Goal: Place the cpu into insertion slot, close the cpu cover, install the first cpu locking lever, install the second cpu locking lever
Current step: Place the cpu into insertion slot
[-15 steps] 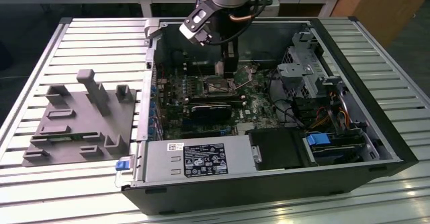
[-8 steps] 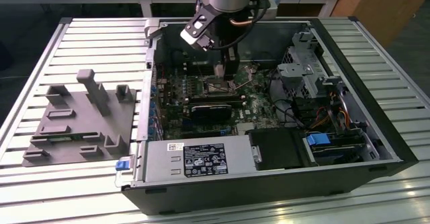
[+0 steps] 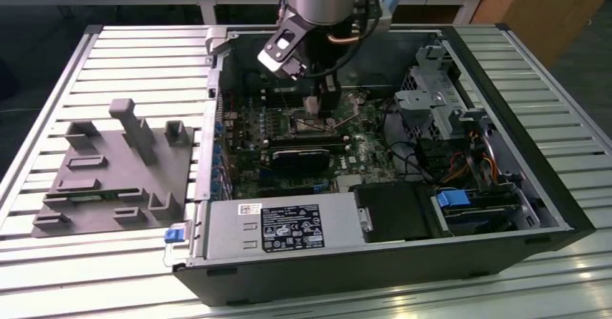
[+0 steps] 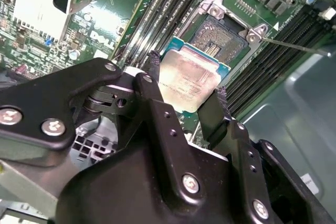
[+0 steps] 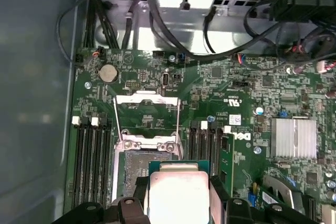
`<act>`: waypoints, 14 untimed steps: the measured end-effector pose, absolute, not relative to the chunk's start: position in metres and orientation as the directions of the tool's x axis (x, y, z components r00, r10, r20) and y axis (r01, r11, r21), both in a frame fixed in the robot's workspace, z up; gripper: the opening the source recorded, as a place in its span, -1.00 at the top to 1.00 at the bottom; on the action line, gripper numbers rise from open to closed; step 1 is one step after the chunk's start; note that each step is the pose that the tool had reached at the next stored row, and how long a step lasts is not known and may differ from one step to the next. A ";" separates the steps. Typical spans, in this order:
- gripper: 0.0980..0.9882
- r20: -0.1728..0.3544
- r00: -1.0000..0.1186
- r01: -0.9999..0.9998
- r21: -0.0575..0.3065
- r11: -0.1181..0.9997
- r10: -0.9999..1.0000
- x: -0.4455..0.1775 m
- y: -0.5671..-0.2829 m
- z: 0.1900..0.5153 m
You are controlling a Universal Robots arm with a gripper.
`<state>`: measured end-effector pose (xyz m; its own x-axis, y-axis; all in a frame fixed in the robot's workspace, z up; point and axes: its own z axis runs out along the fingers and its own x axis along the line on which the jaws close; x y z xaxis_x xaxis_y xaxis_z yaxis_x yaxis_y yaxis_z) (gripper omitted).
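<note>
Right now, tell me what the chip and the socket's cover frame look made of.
The chip: top looks like metal, pale silver-beige with a dull sheen; greenish rim suggests circuit board. The cover frame: thin sheet metal, probably steel, bright silver glints.

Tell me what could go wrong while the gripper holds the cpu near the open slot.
The gripper pinches the cpu by two edges only, so it might slip or tilt. The cpu appears off-centre from the insertion slot; lowered askew, it could strike the rim or contacts.
</note>
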<state>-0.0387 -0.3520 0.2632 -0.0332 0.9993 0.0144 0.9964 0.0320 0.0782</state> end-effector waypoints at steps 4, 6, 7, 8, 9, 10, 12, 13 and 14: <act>0.00 0.014 -0.055 0.996 0.078 0.053 0.998 -0.039 -0.351 0.257; 0.00 0.014 -0.058 0.995 0.078 0.056 0.998 -0.039 -0.349 0.255; 0.00 0.014 -0.058 0.995 0.078 0.057 0.998 -0.039 -0.349 0.254; 0.00 0.012 -0.058 0.995 0.078 0.057 0.998 -0.040 -0.348 0.253; 0.00 0.010 -0.058 0.995 0.078 0.057 0.998 -0.040 -0.348 0.252; 0.00 0.007 -0.058 0.995 0.078 0.057 0.998 -0.040 -0.347 0.250; 0.00 0.001 -0.058 0.995 0.077 0.058 0.998 -0.040 -0.346 0.248; 0.00 0.000 -0.058 0.995 0.077 0.058 0.998 -0.040 -0.346 0.247; 0.00 -0.001 -0.058 0.995 0.077 0.058 0.998 -0.040 -0.346 0.246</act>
